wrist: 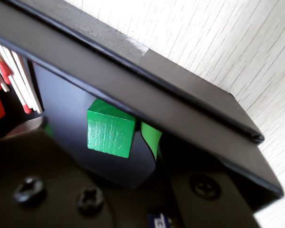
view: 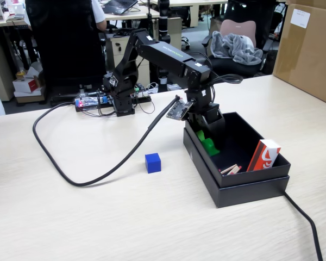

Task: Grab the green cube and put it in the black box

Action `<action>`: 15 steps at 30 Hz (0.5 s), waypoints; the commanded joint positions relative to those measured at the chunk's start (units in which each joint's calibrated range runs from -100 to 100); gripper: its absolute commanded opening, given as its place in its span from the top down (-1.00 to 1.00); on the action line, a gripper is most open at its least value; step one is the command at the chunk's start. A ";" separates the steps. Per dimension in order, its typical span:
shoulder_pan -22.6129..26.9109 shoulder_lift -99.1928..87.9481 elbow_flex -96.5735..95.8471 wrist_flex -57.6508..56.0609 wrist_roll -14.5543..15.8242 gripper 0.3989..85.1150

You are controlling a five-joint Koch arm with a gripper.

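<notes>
The green cube is already inside the black box, low against the near-left wall as the fixed view shows it, at the opposite end from the red-and-white packet and the red-tipped matches. In my wrist view the cube sits just ahead of my gripper, between my green-tipped fingers, one tip showing just beside its right face. I cannot tell whether that tip touches the cube. My jaws look parted wider than the cube, so I judge I have let it go. The blue cube lies outside the box on the table, well apart from its left wall.
</notes>
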 commanded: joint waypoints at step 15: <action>-0.88 -36.83 5.92 0.18 0.73 -0.09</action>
